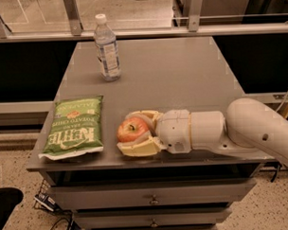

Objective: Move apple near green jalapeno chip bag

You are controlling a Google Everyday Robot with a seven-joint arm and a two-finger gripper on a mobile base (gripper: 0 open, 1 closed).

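The apple (132, 129), red-orange with a short stem, sits between the two cream fingers of my gripper (130, 132) near the table's front edge. The gripper reaches in from the right, low over the table, and is opening around the apple. The green jalapeno chip bag (77, 126) lies flat at the front left of the table, white lettering up. A narrow strip of bare table separates the apple from the bag's right edge.
A clear plastic water bottle (106, 48) stands upright at the back left of the grey table (180, 73). My white arm (249, 130) crosses the front right corner. Drawers sit under the table's front edge.
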